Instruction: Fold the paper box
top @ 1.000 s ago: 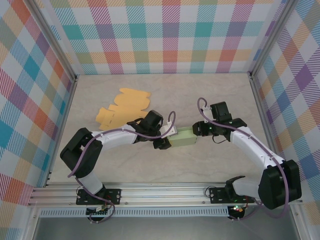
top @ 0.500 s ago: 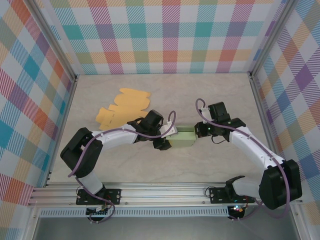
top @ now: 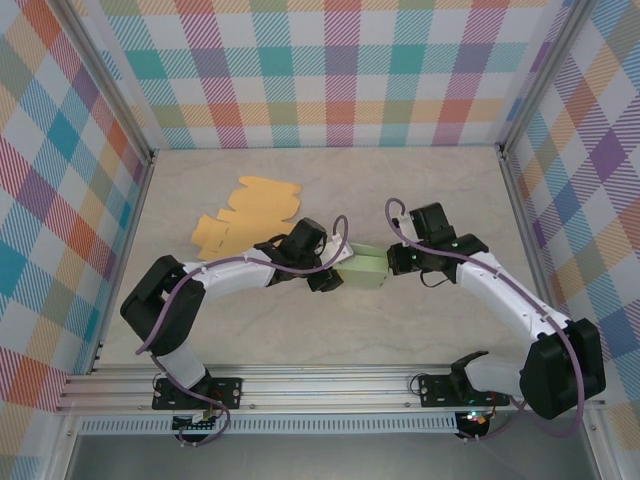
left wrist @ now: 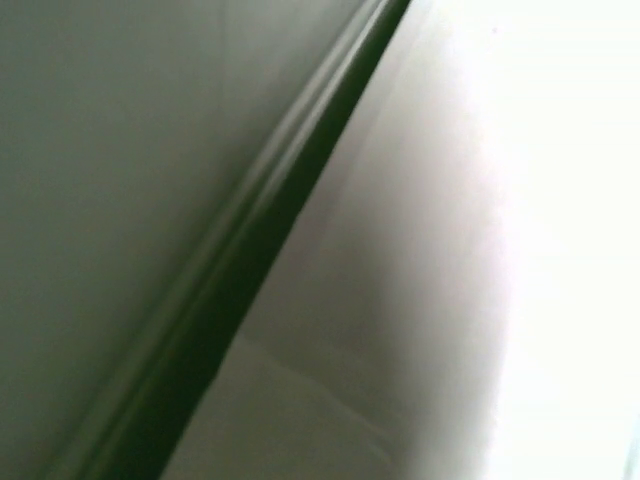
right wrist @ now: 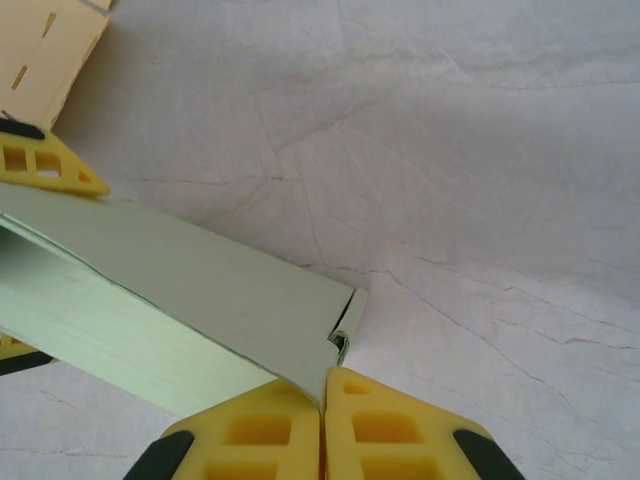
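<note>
paper box: green paper box (top: pixel 367 268) lies mid-tabletop, between the two grippers, tilted.
left gripper: left gripper (top: pixel 338 274) is at the box's left end, with yellow fingers (right wrist: pixel 45 165) on either side of it, gripping it.
right gripper: right gripper (right wrist: pixel 322 425) has its tips pressed together with the box's thin card edge between them, touching the box's right end corner.
progress: body looks formed into a sleeve. The right end flap shows a small gap, so it is likely not tucked.
left to do: probably closing the end flaps. The far end is hidden.
nearby: orange flat blanks (top: pixel 250 212) lie toward the far-left of the tabletop (top: pixel 430 190), well apart.
obstruction: the blanks are out of the way.
</note>
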You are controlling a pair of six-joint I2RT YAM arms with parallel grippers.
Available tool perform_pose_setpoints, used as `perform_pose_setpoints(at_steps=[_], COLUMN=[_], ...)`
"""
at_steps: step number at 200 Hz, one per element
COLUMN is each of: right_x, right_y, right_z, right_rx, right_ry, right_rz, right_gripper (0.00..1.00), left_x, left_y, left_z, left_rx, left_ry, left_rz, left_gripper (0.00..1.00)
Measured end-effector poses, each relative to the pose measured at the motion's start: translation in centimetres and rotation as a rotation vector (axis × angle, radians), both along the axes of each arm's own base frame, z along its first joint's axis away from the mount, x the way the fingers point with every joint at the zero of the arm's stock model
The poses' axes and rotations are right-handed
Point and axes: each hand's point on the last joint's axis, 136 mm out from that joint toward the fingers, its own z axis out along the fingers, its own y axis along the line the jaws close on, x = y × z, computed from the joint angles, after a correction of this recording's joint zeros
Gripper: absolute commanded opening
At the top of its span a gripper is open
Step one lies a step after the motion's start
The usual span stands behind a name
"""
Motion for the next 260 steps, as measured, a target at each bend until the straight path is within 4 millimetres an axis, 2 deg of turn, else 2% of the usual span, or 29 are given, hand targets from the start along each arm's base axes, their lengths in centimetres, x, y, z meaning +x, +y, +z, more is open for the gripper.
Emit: perform_pose_setpoints(at_steps=[29,58,74,113,130,139,156,167,230,260], right_x=[0.6,0.8,0.9,0.7,0.7,0.7,0.7,0.7,1.0,1.0], right_y=[-0.1,-0.1,0.0,0.5,0.7,0.9,1.1,1.1,0.9,0.9], right_z=[0.5,0.1,-0.2,-0.4,-0.3,-0.2,-0.3,-0.6,-0.8,-0.7], right_rx=[-0.012,-0.018,-0.017,-0.048,-0.076,-0.090,-0.119,-0.142,-0.193,-0.194], right_ry=[-0.018,-0.002,0.011,0.034,0.036,0.035,0.037,0.042,0.035,0.034], right_rz=[-0.040,-0.072,-0.080,-0.062,-0.042,-0.033,-0.022,-0.014,-0.013,-0.012], right_gripper=[0.11,0.11,0.11,0.11,0.11,0.11,0.10,0.10,0.10,0.10], left_x=[0.5,0.7,0.9,1.9,2.5,2.8,3.4,3.6,4.2,4.0], left_y=[-0.5,-0.6,-0.4,0.4,0.6,0.6,0.7,0.7,1.5,2.2], left_z=[0.0,-0.6,-0.9,-1.2,-0.9,-0.7,-0.3,-0.1,0.6,1.6], left_rx=[-0.030,-0.041,-0.040,-0.029,-0.038,-0.041,-0.057,-0.063,-0.064,-0.076], left_ry=[0.004,0.010,0.010,-0.011,-0.023,-0.036,-0.049,-0.057,-0.083,-0.106], left_rz=[0.028,0.053,0.071,0.157,0.198,0.214,0.254,0.265,0.317,0.333], left_gripper=[0.51,0.56,0.64,0.74,0.82,0.89,0.93,1.00,1.00,1.00])
